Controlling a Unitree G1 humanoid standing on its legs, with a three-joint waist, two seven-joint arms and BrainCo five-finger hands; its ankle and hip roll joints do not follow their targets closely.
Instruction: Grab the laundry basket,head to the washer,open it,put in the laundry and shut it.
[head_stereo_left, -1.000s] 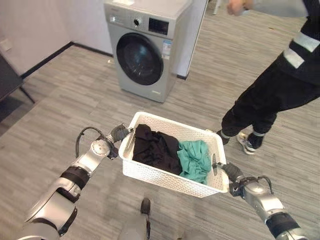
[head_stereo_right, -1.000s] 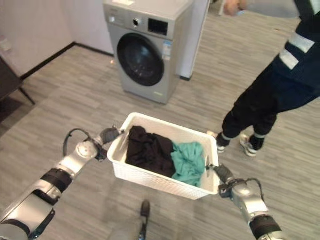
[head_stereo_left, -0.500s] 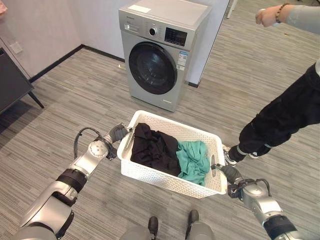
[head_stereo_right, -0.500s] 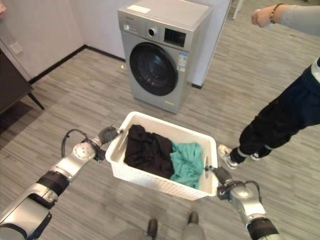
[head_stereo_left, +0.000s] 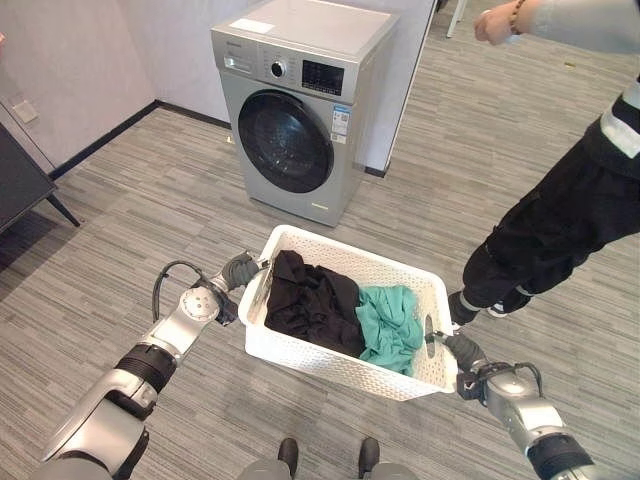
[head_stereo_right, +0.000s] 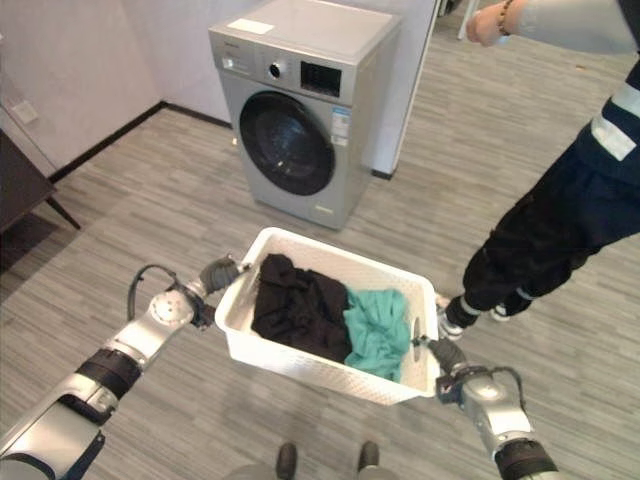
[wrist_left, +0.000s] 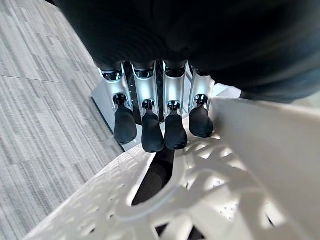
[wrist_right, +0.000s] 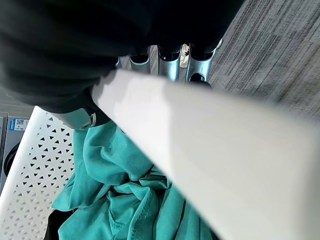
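Floor (head_stereo_left: 120, 230): grey wood-grain planks across the frame.
Washer (head_stereo_left: 295, 110): silver front-loader, upper centre, round dark door closed, against the wall.
Person (head_stereo_left: 560, 210): upper right, dark trousers, standing just beyond the basket's right end.
Laundry basket (head_stereo_left: 330, 358): white perforated plastic, centre of the frame, held off the floor between both hands.
Black garment (head_stereo_left: 305, 300): heaped in the basket's left half.
Teal garment (head_stereo_left: 392, 322): in the right half, touching the black one.
Left hand (head_stereo_left: 238, 270): at the basket's left end; fingers (wrist_left: 152, 137) curled over its rim.
Right hand (head_stereo_left: 462, 352): at the right end, fingers (wrist_right: 172, 67) hooked over the rim.
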